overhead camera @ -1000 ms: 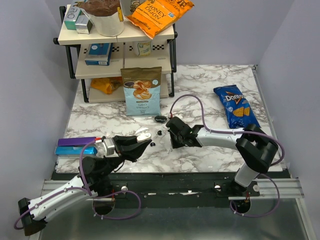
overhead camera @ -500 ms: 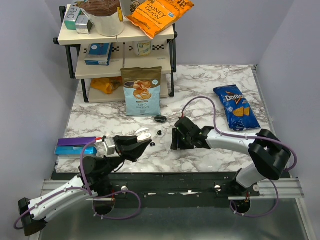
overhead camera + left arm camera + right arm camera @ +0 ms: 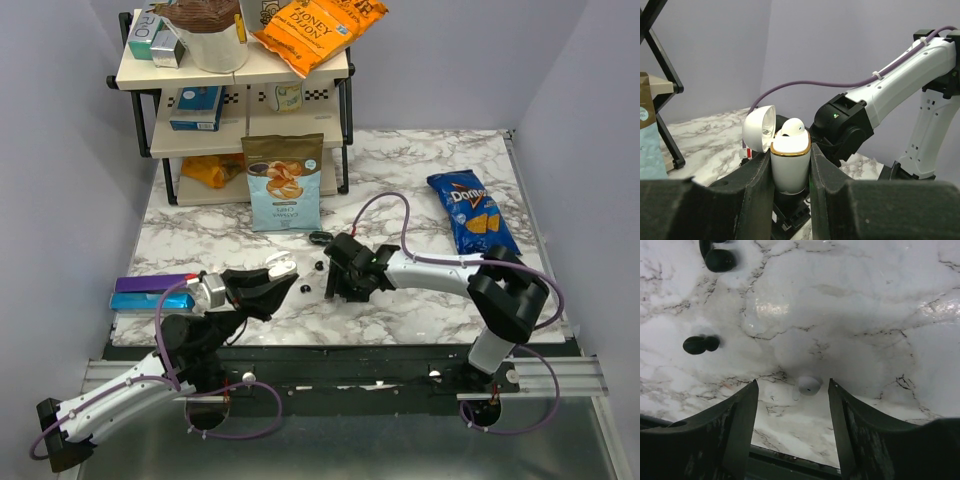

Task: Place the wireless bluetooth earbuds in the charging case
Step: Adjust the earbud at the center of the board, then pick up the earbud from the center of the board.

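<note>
My left gripper [image 3: 791, 171] is shut on a white charging case [image 3: 790, 162] with a gold rim, held upright above the table's front left. Its lid [image 3: 760, 131] is flipped open. One white earbud [image 3: 791, 126] sits in the case. A second white earbud [image 3: 808, 385] lies on the marble between the fingers of my right gripper [image 3: 793, 382], which is open and touches nothing. In the top view the case [image 3: 279, 266] shows at the left gripper [image 3: 272, 282]. The right gripper [image 3: 335, 284] points down just right of it and hides the loose earbud.
Small black buds [image 3: 701, 344] [image 3: 303, 288] and a black oval case [image 3: 320, 238] lie on the marble table [image 3: 420, 180] near the right gripper. A snack bag [image 3: 284, 182] stands behind them. A Doritos bag [image 3: 470, 212] lies at the right, a shelf rack [image 3: 235, 90] at the back left.
My right gripper has gone from shut to open; its arm swung right, then back left. The left gripper and the case shifted slightly left.
</note>
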